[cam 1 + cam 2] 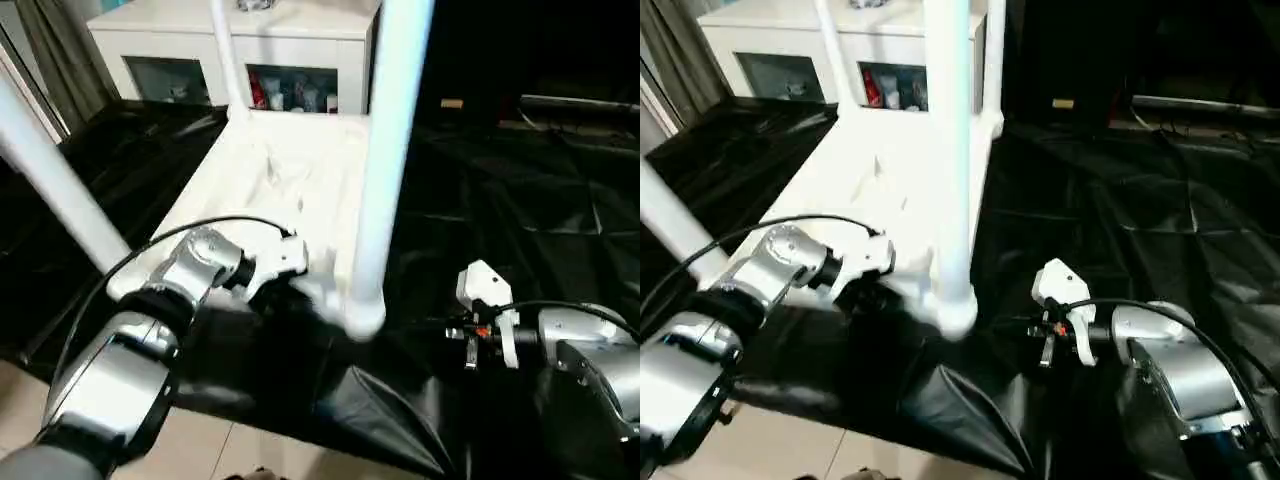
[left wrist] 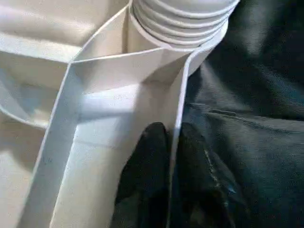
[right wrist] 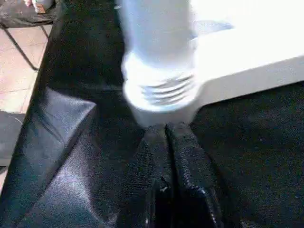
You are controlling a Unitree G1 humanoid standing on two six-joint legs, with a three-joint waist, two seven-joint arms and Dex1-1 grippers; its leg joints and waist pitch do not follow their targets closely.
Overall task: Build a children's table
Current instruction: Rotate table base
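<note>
Head cam first: the children's table point(image 1: 290, 190) is lying upside down on the black-draped worktop point(image 1: 520, 230), ribbed underside facing up. I can count three legs standing up out of the corner sockets: the near leg point(image 1: 385, 150) right in front, a far leg point(image 1: 225, 55) at the back corner, and another leg point(image 1: 50, 175) cutting across the left edge of the shot. A fourth shows up at the far right corner in the right eye view point(image 1: 992, 60), so it looks like all four are in, though I can't tell how tightly any of them sit. There's a white cabinet point(image 1: 200, 45) with glass doors behind the worktop.

The left tool point(image 1: 300, 290) is down at the near rim of the tabletop, right next to the near leg's socket. The right tool point(image 1: 445, 330) sits out on the black cloth just beside that same socket point(image 1: 365, 320).

Left wrist cam: the black fingers point(image 2: 147, 161) are pinched narrow on the thin side wall of the tabletop, one inside and one outside, right below the threaded end of the leg point(image 2: 183, 21).

Right wrist cam: that tool's fingers point(image 3: 156, 156) are pressed fully together with nothing between them, tips just short of the socket where the leg's threads point(image 3: 166, 88) are still showing.

My guess is the build's nearly done. Some thread is still exposed, so that last leg probably needs a few more turns, and then the whole thing has to be flipped upright.
</note>
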